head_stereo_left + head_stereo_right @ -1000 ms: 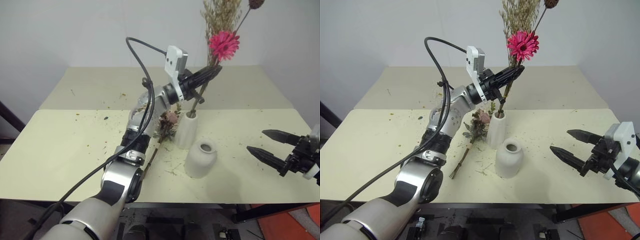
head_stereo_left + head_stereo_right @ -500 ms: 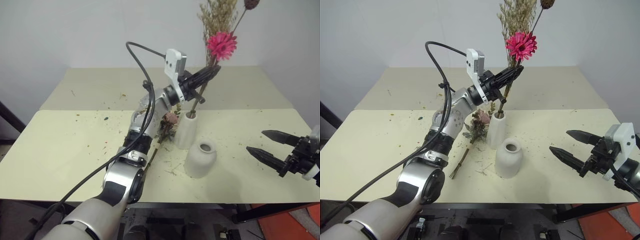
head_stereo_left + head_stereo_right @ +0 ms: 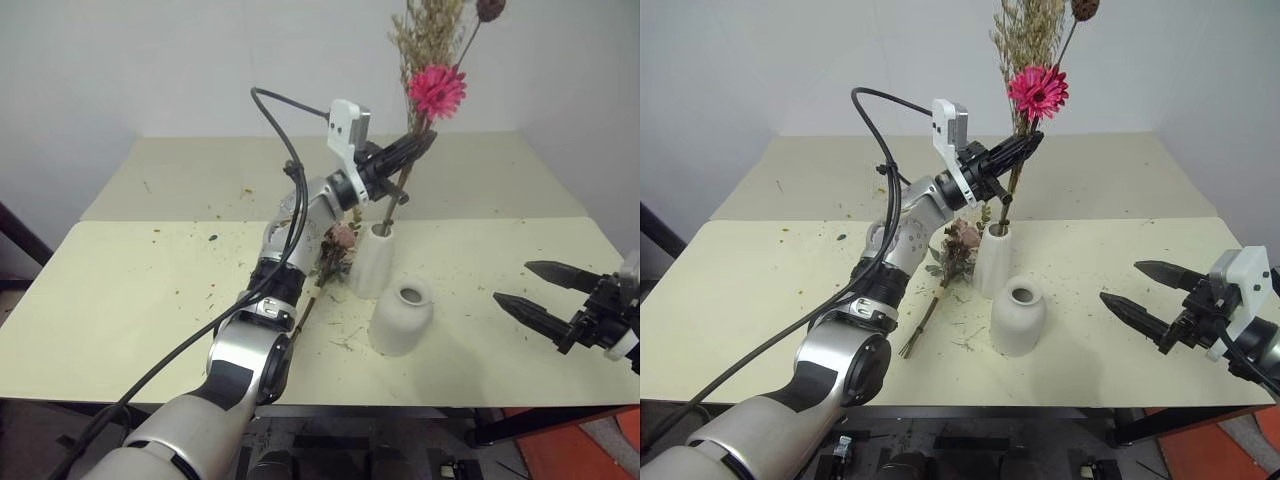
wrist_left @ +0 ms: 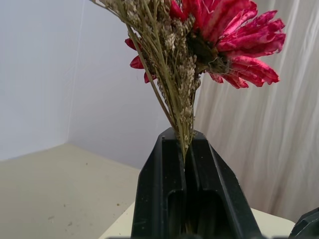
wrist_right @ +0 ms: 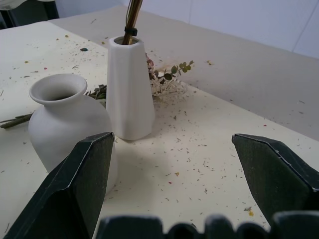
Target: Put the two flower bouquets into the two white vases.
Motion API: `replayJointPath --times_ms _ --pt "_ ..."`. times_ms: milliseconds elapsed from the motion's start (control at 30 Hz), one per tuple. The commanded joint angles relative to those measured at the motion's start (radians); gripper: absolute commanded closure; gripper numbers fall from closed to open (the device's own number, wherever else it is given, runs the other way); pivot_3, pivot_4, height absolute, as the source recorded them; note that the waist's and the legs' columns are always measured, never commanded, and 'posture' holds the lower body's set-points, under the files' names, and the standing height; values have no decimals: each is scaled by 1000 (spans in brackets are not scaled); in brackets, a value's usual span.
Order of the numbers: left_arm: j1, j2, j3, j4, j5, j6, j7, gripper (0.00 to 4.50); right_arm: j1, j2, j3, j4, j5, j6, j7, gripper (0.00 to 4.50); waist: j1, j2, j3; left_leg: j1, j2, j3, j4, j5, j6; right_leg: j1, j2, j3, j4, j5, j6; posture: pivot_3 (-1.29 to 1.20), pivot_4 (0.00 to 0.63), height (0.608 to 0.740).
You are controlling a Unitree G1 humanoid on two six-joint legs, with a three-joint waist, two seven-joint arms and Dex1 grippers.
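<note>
Pale yellow table (image 3: 120, 300), strewn with plant debris; white walls behind. Left gripper (image 3: 415, 148) clamped on dried-grass bouquet (image 3: 437, 90), stems in tall vase (image 3: 374, 262). Rose bouquet (image 3: 338, 248) lying beside it. Squat vase (image 3: 401, 316) empty. Right gripper (image 3: 535, 290) spread wide, holding nothing.

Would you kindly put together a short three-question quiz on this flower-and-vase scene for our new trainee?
1. True or false: the left gripper is shut on the dried grass bouquet, whose stems enter the tall vase.
2. Where is the rose bouquet? A) in the squat vase B) lying on the table beside the tall vase C) in the right gripper
3. Fill in: the right gripper's jaws are ____.

Key: 1 true; 2 B; 3 open.
</note>
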Motion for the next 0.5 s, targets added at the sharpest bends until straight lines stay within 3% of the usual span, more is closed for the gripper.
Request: replayJointPath --times_ms 33,500 --pt "-47 -5 17 -11 -16 -9 4 4483 -16 5 -20 -32 16 -8 -13 0 0 0 0 0 0 0 0 0 0 0 0 0 0 0 0 0 150 740" --pt "19 -16 -28 20 58 -94 -20 4483 -11 18 -19 -50 19 -2 -27 0 0 0 0 0 0 0 0 0 0 0 0 0 0 0 0 0 150 740"
